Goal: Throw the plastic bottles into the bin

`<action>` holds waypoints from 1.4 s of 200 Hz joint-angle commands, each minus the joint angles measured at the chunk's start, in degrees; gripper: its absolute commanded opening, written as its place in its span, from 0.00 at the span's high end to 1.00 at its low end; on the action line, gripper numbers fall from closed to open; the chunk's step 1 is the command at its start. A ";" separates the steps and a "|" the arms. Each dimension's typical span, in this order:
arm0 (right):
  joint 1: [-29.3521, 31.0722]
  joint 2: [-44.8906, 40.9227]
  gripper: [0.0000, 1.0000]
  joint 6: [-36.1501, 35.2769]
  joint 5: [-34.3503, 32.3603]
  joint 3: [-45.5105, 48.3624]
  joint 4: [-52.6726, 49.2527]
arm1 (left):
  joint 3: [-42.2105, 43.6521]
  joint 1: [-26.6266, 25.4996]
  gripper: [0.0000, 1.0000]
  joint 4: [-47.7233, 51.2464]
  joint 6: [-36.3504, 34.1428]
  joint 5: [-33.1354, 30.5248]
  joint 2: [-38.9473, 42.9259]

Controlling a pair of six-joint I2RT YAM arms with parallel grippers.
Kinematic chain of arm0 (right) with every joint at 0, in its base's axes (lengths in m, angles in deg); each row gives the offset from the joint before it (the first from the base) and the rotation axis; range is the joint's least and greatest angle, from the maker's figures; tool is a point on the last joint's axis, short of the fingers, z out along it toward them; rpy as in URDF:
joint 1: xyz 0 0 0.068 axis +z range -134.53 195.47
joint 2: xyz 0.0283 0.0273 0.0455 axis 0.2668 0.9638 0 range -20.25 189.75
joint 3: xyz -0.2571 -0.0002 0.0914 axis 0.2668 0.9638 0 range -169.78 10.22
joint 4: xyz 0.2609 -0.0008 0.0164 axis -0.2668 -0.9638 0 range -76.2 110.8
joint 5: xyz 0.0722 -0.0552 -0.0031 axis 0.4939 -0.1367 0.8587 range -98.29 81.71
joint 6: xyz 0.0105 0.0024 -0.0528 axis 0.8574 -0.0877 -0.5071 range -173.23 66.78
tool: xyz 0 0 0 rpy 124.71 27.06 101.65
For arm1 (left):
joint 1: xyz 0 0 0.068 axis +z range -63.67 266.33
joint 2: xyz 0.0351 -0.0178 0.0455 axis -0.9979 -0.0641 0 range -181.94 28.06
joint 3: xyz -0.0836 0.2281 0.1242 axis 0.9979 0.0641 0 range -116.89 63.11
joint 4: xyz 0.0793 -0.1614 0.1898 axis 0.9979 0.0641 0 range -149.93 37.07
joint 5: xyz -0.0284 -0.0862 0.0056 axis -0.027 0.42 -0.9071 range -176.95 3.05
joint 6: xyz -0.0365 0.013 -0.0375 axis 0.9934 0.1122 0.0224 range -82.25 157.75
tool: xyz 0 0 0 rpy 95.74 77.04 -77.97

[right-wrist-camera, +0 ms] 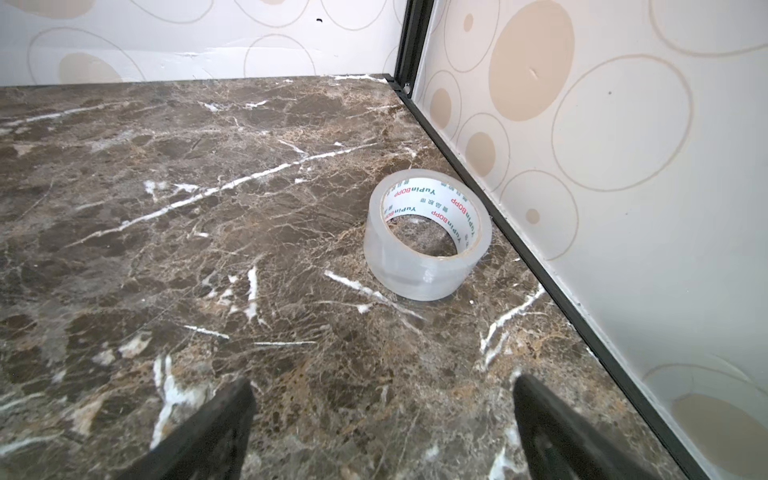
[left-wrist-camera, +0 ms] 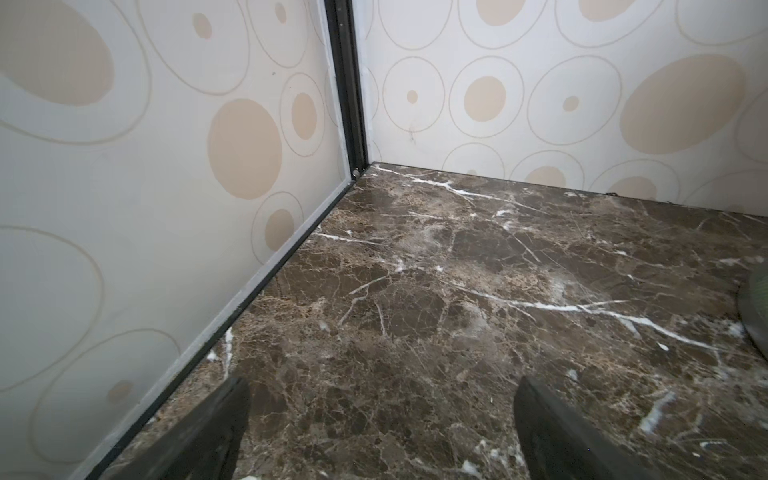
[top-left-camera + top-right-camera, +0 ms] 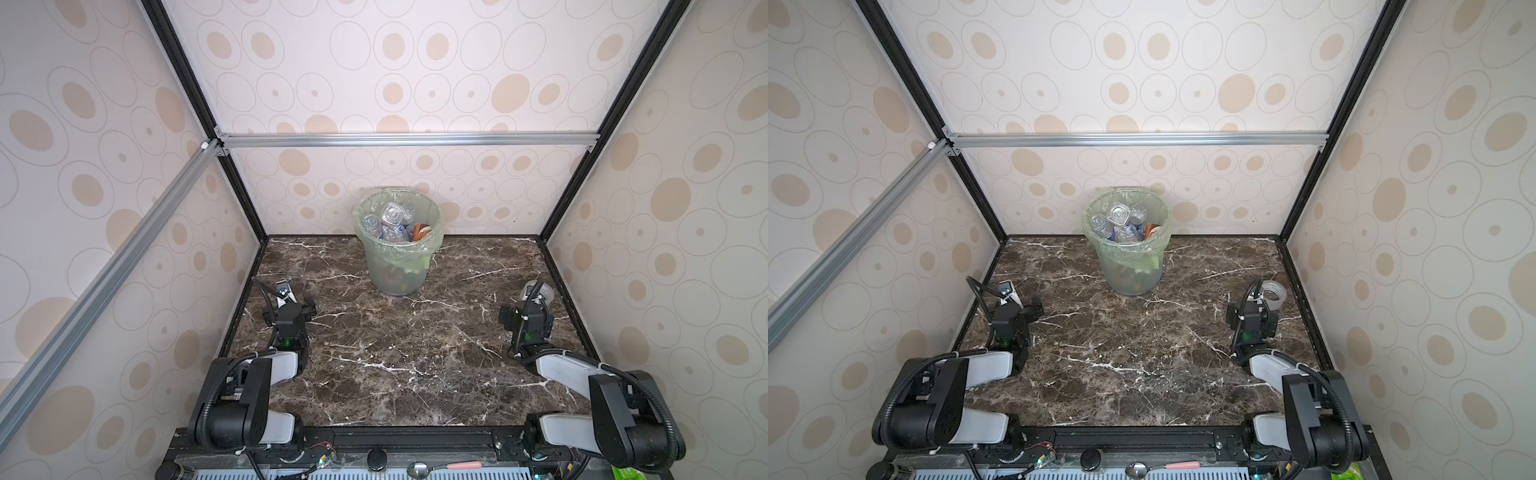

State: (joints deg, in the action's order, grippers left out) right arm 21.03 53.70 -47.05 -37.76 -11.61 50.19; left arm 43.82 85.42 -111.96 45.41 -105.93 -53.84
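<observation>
Left end effector (image 2: 382, 382) and right end effector (image 1: 384, 380) are both open and hold nothing; the plastic bottles (image 3: 392, 218) are in the bin (image 3: 395, 266).
Each one sits low by its own side of the desk (image 3: 415, 353), jaws wide apart. The bin stands in the far middle, well apart from both, with the bottles piled inside. A roll of clear tape (image 1: 428, 237) lies flat just past the right one, near the right wall. The desk is dark brown with white lines. The walls (image 3: 415, 83) are pale with tan circles.
</observation>
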 commanded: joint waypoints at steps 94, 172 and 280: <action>3.17 3.53 0.00 -5.32 5.33 0.56 11.68 | 8.76 0.56 0.01 -29.95 -4.67 12.29 -8.61; 1.73 17.60 0.01 -9.22 11.99 0.89 29.27 | 5.65 -0.16 0.01 -24.81 -5.95 12.81 -9.18; 1.73 14.48 0.00 -8.01 12.32 -0.02 21.52 | 6.46 -1.45 0.01 -25.88 -6.78 10.44 -8.64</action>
State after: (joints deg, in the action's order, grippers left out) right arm 22.59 69.07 -54.77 -25.81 -11.61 71.43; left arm 50.64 84.54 -135.28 40.58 -94.59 -62.59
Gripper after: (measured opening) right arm 0.996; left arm 0.992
